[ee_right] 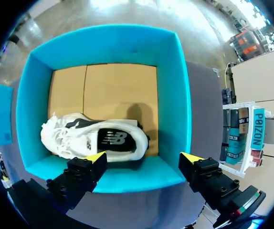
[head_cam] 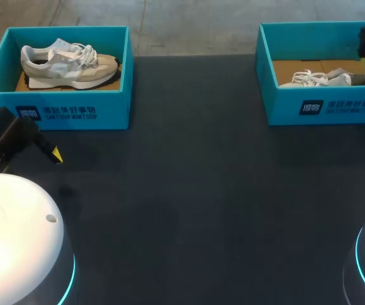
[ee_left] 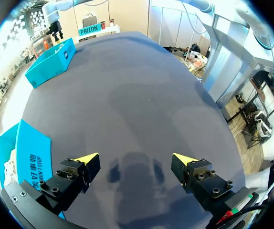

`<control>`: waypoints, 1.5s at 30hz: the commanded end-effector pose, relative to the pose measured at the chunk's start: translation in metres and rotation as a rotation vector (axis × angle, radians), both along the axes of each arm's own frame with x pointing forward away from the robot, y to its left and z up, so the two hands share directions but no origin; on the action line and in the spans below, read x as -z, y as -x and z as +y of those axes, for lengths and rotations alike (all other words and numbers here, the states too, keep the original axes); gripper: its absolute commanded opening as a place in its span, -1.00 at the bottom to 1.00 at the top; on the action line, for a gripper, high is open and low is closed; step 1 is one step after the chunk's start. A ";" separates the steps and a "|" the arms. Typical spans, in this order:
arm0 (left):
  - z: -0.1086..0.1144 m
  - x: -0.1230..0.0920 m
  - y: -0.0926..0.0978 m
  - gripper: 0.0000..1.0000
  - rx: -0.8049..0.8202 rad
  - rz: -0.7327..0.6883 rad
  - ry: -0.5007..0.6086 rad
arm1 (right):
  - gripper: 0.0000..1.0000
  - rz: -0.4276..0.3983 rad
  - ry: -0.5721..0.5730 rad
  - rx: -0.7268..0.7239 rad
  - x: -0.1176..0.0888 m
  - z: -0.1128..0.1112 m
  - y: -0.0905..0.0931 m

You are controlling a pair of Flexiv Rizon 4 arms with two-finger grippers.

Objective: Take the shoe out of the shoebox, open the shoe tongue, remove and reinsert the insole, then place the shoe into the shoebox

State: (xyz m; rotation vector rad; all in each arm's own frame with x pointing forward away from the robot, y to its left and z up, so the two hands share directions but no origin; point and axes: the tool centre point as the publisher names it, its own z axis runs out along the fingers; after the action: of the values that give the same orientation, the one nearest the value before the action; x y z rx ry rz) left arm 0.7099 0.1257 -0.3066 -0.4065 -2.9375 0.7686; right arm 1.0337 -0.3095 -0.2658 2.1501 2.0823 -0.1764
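Because the right jaws hang wide open above the open-topped teal cardboard shoebox (ee_right: pixel 180 95), their yellow tips seeming to line up with its nearest wall, a straight descent could, I judge, catch that thin rim and dent or drag the light box rather than reach inside. Just within that wall lies the white low-cut lace-up sneaker (ee_right: pixel 94 138), upright, with its dark insole showing through the opening. Its upper looks soft and padded, so a pinch there may fold it and slip. The loose cord laces bunched at one end could snag a tip, and a snug fit against the wall might lift the shoebox along with the shoe. Past the sneaker, the shoebox floor is plain brown board, flat and matt, and the far walls stand straight and smooth. Well across the dark matt worktop (head_cam: pixel 195 178) from that shoebox, the left jaws are also spread wide and hold nothing, over bare surface.
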 end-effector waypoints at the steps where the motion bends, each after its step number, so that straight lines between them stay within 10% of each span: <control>1: 0.000 0.000 0.001 1.00 0.000 -0.001 -0.002 | 1.00 -0.007 -0.007 0.001 -0.030 0.008 0.011; 23: 0.000 0.000 0.001 1.00 0.000 -0.001 -0.002 | 1.00 0.001 -0.067 0.048 -0.079 0.075 0.048; 45: 0.000 0.000 0.001 1.00 0.000 -0.001 -0.002 | 1.00 -0.002 -0.093 0.080 -0.102 0.088 0.055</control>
State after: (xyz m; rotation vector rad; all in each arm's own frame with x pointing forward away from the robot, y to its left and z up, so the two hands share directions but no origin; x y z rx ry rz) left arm 0.7099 0.1256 -0.3066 -0.4066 -2.9374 0.7686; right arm 0.9794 -0.2215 -0.1639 2.2874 2.0433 -0.0900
